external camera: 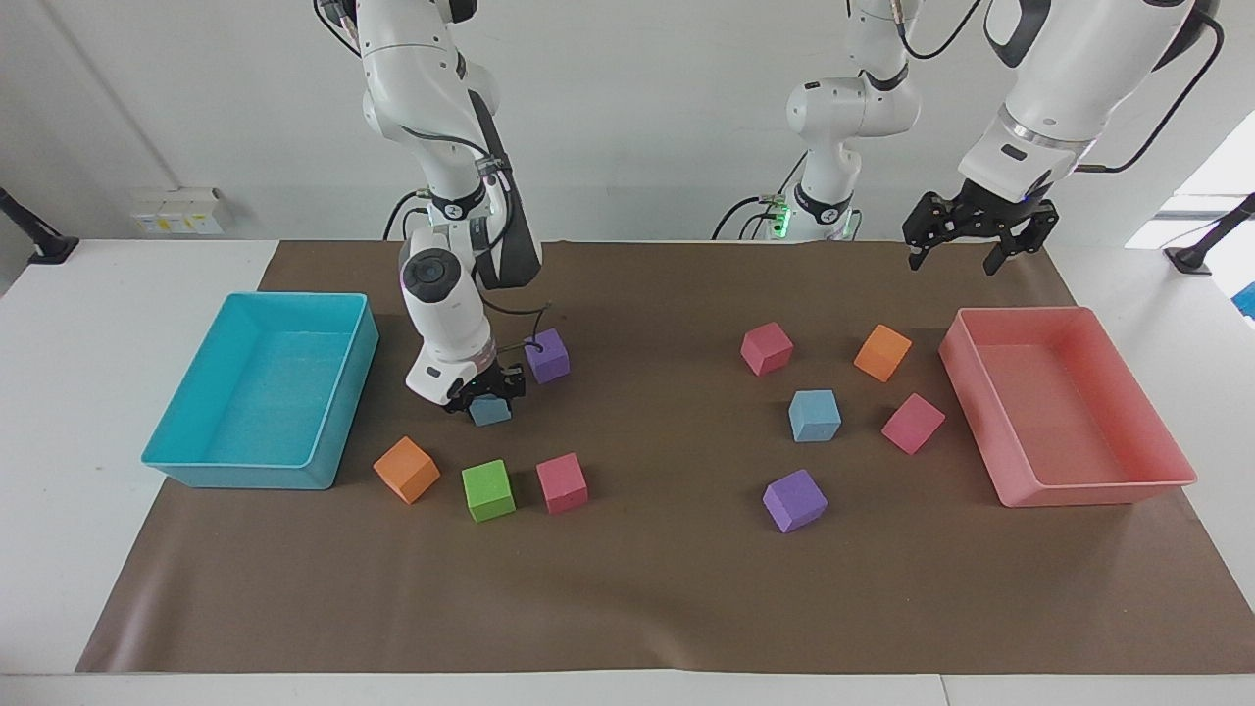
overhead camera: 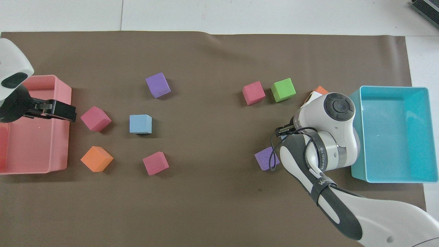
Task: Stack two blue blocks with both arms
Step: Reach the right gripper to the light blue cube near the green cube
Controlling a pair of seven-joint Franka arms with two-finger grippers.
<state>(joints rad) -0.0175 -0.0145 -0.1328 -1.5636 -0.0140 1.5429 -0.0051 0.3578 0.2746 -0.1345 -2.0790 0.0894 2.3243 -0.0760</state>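
Observation:
One blue block (external camera: 489, 411) rests on the brown mat beside a purple cube (external camera: 546, 355), at the right arm's end of the table. My right gripper (external camera: 487, 396) is down on this block with its fingers still closing around it. In the overhead view the right arm covers nearly all of it. The other blue block (external camera: 815, 415) (overhead camera: 140, 124) lies free among the cubes at the left arm's end. My left gripper (external camera: 952, 265) (overhead camera: 70, 113) hangs open and holds nothing, up over the pink tray's edge that faces the middle of the table.
A turquoise tray (external camera: 196, 466) stands beside the right arm, a pink tray (external camera: 1098, 490) at the left arm's end. Orange (external camera: 406, 470), green (external camera: 488, 489) and pink (external camera: 562, 482) cubes lie farther out than the block at the right gripper. Pink (external camera: 767, 348), orange (external camera: 882, 352), pink (external camera: 913, 423) and purple (external camera: 795, 500) cubes ring the free one.

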